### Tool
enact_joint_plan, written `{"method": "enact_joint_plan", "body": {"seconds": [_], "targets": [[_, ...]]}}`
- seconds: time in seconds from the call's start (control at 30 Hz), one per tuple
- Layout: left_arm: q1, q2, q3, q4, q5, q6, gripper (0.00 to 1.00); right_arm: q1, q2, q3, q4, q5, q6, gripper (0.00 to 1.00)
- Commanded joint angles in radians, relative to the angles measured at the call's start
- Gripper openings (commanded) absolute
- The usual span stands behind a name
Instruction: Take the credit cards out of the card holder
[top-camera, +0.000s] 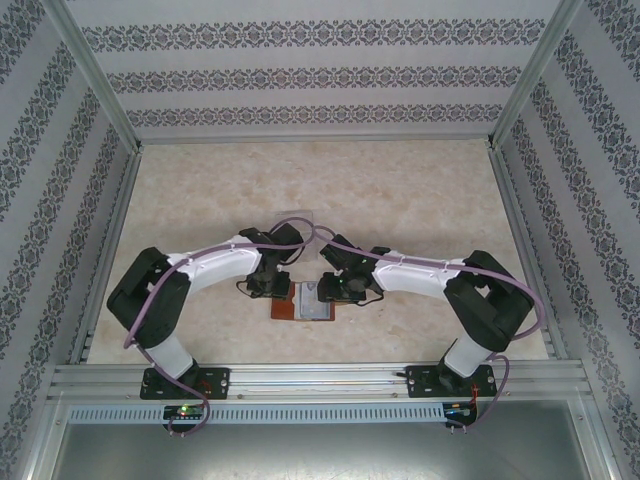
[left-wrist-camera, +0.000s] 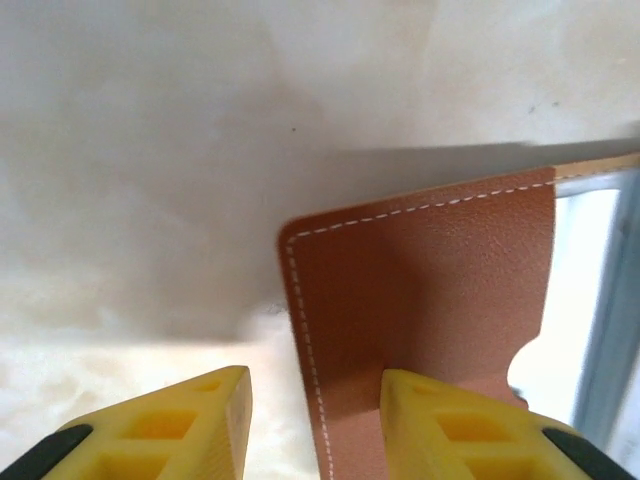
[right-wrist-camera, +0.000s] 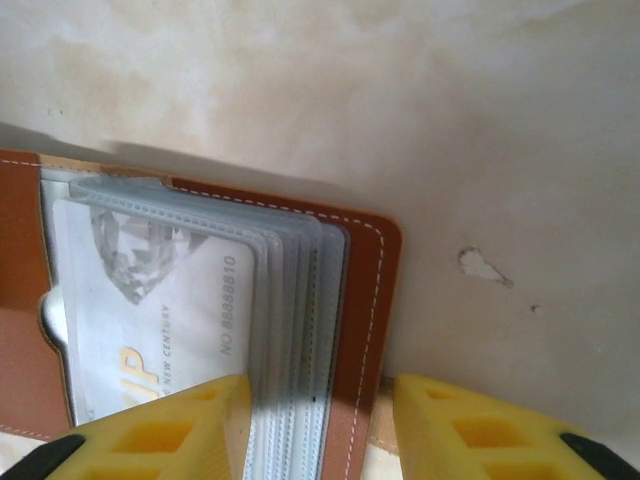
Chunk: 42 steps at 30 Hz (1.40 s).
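Reddish-brown leather card holder (top-camera: 303, 300) open at desk (top-camera: 420, 200) 6 o'clock; pale plastic card (right-wrist-camera: 150, 300) inside sleeve (right-wrist-camera: 292, 300), none out yet. L fingers (left-wrist-camera: 440, 420), R fingers (right-wrist-camera: 170, 430) spread, gripping nothing.

One card holder (top-camera: 303, 303). One card (right-wrist-camera: 150, 300) readable; several clear sleeves (right-wrist-camera: 296, 300), exact count unclear. One left pincer (left-wrist-camera: 315, 390), one right pincer (right-wrist-camera: 320, 395).

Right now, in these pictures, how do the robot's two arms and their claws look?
Both arms, the left arm and right arm, have white tube-shaped shells and bulky black joints. A thin purple cable loops along each. The left claw and right claw carry yellow plastic fingers with square hollow cells and black bases.
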Motion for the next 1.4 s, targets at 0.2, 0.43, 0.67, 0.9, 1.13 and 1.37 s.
{"method": "enact_joint_plan", "body": {"seconds": [0.2, 0.43, 0.67, 0.9, 1.13, 1.37], "targets": [[-0.003, -0.16, 0.06, -0.012, 0.076, -0.051, 0.38, 0.009, -0.066, -0.014, -0.006, -0.012, 0.015, 0.43], [-0.003, -0.172, 0.061, 0.121, 0.232, -0.094, 0.27, 0.008, -0.082, -0.025, 0.013, -0.025, 0.029, 0.41], [0.007, -0.1, 0.005, 0.229, 0.299, -0.112, 0.2, -0.002, -0.086, -0.048, 0.064, -0.058, 0.053, 0.39], [0.044, -0.077, -0.105, 0.373, 0.366, -0.124, 0.22, -0.012, -0.082, -0.071, 0.114, -0.099, 0.069, 0.37], [0.078, -0.076, -0.211, 0.537, 0.447, -0.14, 0.3, -0.019, -0.073, -0.083, 0.132, -0.107, 0.074, 0.37], [0.095, -0.061, -0.252, 0.603, 0.479, -0.136, 0.31, -0.021, -0.049, -0.091, 0.138, -0.105, 0.072, 0.37]]}}
